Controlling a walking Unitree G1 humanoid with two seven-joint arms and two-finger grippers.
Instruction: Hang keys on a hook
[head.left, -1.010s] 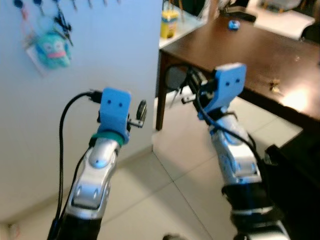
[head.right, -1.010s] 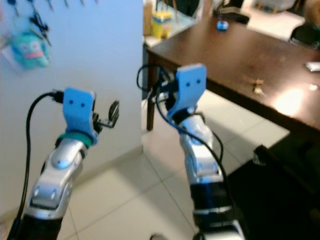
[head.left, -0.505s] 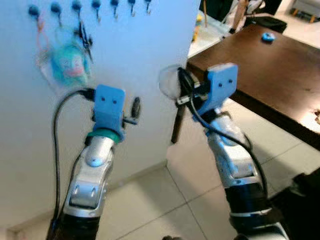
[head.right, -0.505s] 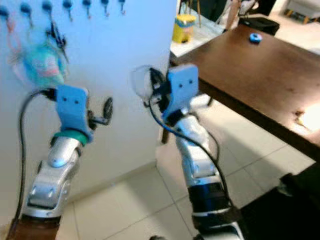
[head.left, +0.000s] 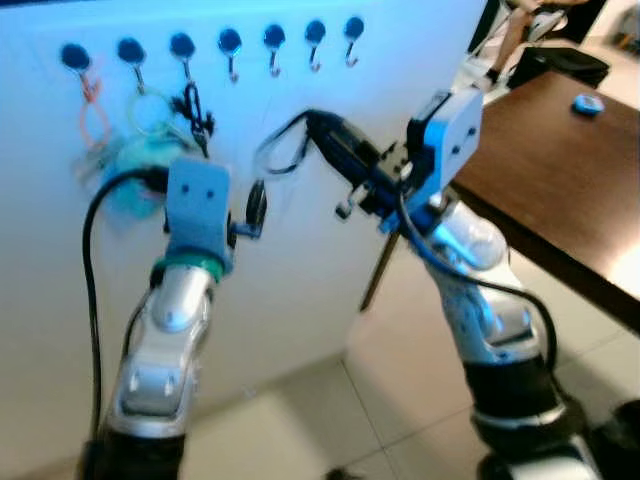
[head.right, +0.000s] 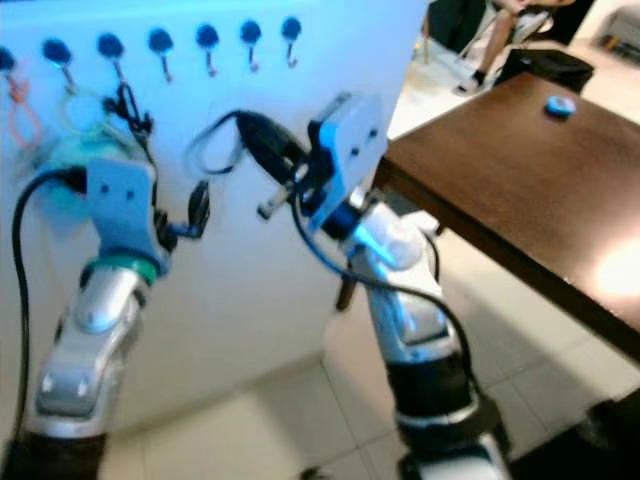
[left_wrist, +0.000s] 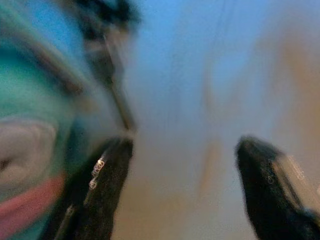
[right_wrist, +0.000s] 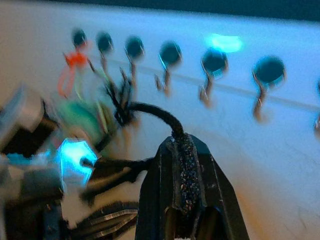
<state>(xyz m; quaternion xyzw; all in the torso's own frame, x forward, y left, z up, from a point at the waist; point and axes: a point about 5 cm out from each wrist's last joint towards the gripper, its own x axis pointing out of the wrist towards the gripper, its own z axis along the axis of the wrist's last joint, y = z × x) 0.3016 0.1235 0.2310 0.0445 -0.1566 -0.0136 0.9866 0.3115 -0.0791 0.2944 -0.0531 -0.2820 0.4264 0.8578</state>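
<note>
Right gripper (head.left: 335, 150) is clamping narrow on a black cord loop (head.left: 283, 150), fingers pressed together on the strand; right wrist view is showing the cord (right_wrist: 150, 111) running out between the closed tips toward the hooks. Loop is hanging in front of the white board (head.left: 300, 250), just below the hook row (head.left: 230, 45), roughly under the middle hooks. The small metal piece (head.left: 345, 208) under the fingers is part of the gripper itself, not the keys.

Left gripper (head.left: 252, 205) is standing wide with nothing between the fingers, held up close to the board beside the teal plush keychain (head.left: 130, 170); left wrist view is showing both black fingers (left_wrist: 97, 195) apart, and the teal plush right next to one.

Hooks toward the board's left edge are already carrying an orange loop (head.left: 90, 95), a pale ring (head.left: 150, 105) and a black keychain (head.left: 192, 108). Hooks toward the board's right edge (head.left: 315, 40) are looking free.

Handling judgement: cord is soft and floppy, light, sagging under the key weight, so the loop will be collapsing unless kept open. Best hold is on the cord near the keys, leaving the loop top free to slip over a hook tip. Hooks look small, so the loop opening needs lining up carefully; risk of it sliding past.

Dark wooden table (head.left: 560, 160) is sitting off to the right with a small blue object (head.left: 587, 103) near its far edge.
</note>
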